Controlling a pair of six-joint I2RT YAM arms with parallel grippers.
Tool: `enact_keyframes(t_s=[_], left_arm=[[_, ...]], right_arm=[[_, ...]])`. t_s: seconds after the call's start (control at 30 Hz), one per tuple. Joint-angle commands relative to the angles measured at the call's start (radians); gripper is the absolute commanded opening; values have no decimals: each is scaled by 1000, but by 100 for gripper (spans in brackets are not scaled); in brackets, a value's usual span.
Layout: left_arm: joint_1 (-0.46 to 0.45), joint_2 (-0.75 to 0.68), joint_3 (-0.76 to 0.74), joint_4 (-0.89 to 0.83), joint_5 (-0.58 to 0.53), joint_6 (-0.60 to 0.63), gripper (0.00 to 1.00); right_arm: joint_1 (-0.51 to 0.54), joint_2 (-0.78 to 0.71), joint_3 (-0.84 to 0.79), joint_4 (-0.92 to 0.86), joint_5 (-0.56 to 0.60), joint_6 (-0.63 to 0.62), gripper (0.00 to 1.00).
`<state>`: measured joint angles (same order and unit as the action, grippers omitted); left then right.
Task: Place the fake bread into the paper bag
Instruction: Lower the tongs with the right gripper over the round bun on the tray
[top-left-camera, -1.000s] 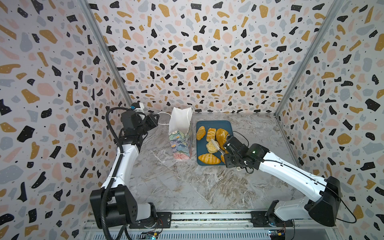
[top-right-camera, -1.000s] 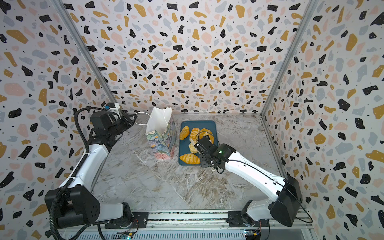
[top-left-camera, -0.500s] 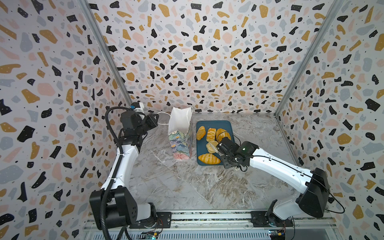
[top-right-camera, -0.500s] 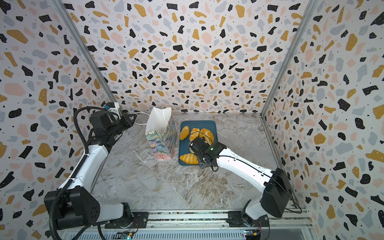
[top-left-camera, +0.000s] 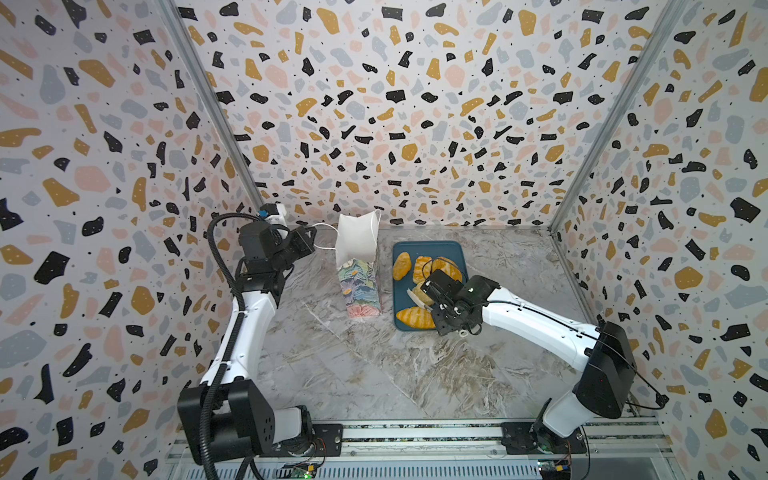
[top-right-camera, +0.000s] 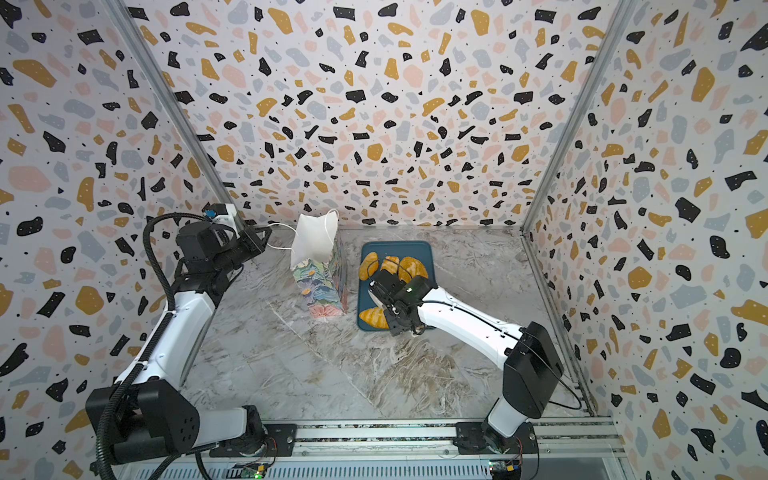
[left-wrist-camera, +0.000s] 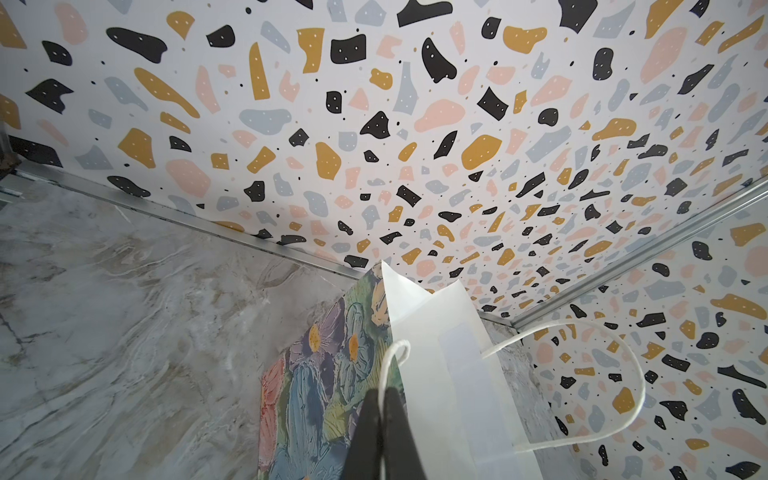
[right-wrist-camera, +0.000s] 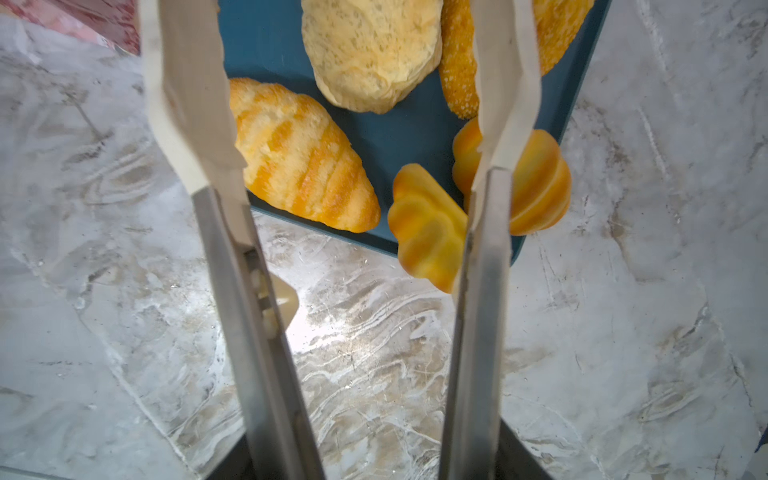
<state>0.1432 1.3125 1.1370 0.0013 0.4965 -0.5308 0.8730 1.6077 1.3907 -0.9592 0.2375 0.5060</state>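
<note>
In both top views the right gripper (top-left-camera: 438, 305) and its wrist cover the near right corner of the flat dark-blue tray (top-left-camera: 432, 249). They hide the two small orange ridged toy rolls (right-wrist-camera: 428, 232) and most of the pale speckled toy loaf (right-wrist-camera: 370, 54). The right wrist view cuts that loaf, the tray and the cream-tipped steel tongs (right-wrist-camera: 478, 311) at its top edge, and one blade masks part of a sugared brown roll (right-wrist-camera: 457, 83). The floor inside the tall floral paper bag (top-left-camera: 359, 282) is out of sight. In the left wrist view the left gripper (left-wrist-camera: 380, 395) has its black fingers (left-wrist-camera: 365, 436) cropped at the bottom edge, and the thin white cord handle (left-wrist-camera: 385, 365) vanishes between them.
</note>
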Motion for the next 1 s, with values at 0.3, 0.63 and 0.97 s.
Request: enact_keyframes(t_s=[0.3,0.63,0.97], left_arm=[[-5,-19,-11,31,0,20,0],[-8,-13,-12,32,-1,17,0],[-8,-6,-15,40,4,6,0]], right_arm=[[-11,41,22,6,5,-31,59],[-20,80,20,38,-22,-50,59],[-58,121,33,28,-37,-84,59]])
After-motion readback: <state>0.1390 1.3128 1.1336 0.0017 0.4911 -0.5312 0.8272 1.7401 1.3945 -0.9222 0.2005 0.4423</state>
